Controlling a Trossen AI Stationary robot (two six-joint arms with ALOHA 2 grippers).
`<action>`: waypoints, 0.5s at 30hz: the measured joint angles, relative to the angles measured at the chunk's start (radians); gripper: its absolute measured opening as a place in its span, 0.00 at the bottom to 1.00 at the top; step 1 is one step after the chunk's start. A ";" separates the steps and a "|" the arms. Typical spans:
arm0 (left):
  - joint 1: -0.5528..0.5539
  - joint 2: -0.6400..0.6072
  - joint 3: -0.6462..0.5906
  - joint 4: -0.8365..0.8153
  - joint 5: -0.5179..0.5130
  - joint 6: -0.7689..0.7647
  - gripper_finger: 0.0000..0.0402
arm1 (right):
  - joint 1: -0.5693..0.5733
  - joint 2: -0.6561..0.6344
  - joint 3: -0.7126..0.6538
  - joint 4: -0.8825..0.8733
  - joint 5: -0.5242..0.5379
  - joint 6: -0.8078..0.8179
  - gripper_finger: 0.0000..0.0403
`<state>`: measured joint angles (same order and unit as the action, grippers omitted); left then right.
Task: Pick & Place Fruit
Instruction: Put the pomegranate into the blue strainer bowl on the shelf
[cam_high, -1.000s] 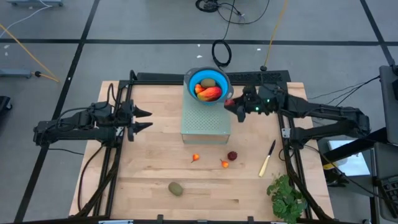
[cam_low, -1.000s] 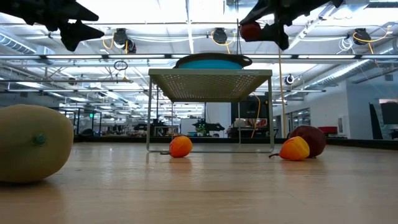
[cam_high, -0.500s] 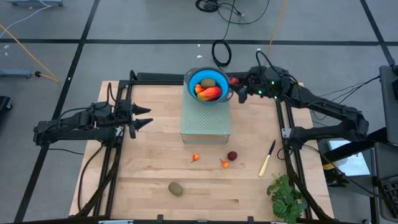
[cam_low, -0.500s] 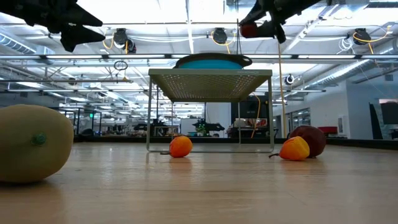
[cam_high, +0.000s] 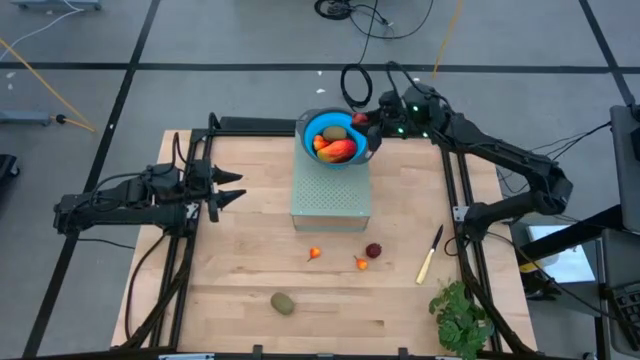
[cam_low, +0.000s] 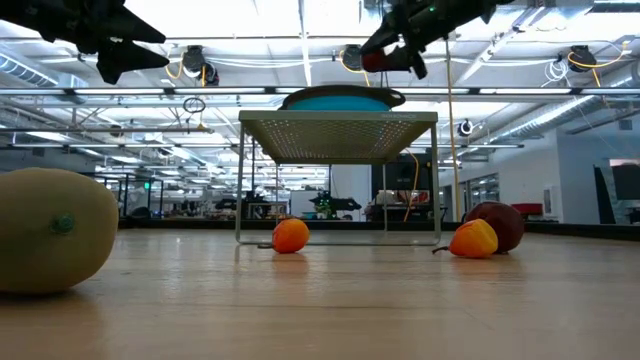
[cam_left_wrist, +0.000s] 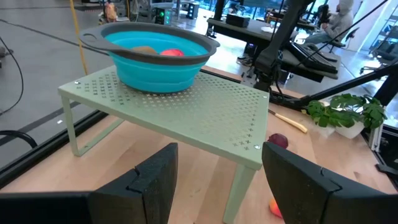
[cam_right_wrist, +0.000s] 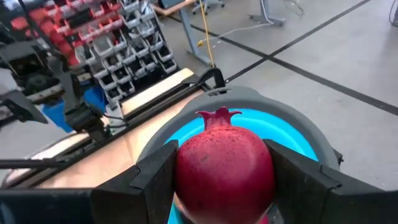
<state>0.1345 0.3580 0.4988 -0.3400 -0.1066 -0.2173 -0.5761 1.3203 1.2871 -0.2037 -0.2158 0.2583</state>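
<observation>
From above, the right gripper (cam_high: 366, 124) clamps a dark red round toy pomegranate (cam_high: 360, 119) over the rim of the blue collapsible bowl (cam_high: 312, 126) atop the pale green perforated metal stand (cam_high: 330, 195). The left gripper (cam_high: 232, 188) hovers open over the wooden table (cam_high: 240, 290).

Level view: the pomegranate (cam_low: 374, 60) hangs above the bowl (cam_low: 340, 99).

Right wrist: fingers (cam_right_wrist: 155, 177) pinch the pomegranate (cam_right_wrist: 224, 163).

- Right arm: reaches in from the right edge of the surface (cam_high: 250, 200), extended toward the far middle, forearm angled toward the back.
- Right claw (cam_high: 365, 122): raised high in the low view (cam_low: 385, 58), fingers closed around a dark red round fruit (cam_right_wrist: 224, 163); the fruit fills the gap between the two fingers.
- Left arm: lies along the left side, roughly level, pointing toward the middle.
- Left claw (cam_high: 228, 189): fingers spread apart, nothing between them, raised well above the surface.
</observation>
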 joint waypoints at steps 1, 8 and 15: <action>0.000 0.000 0.000 0.000 0.000 0.000 0.58 | -0.003 0.016 0.014 -0.006 -0.006 -0.010 0.53; 0.000 0.000 0.000 0.000 0.000 -0.003 0.58 | -0.007 0.111 0.088 -0.019 -0.025 -0.065 0.53; 0.000 0.000 0.000 0.000 0.000 -0.009 0.58 | -0.007 0.187 0.106 -0.030 -0.025 -0.092 0.53</action>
<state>0.1343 0.3576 0.4988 -0.3397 -0.1070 -0.2264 -0.5831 1.5077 1.3926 -0.2335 -0.2410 0.1666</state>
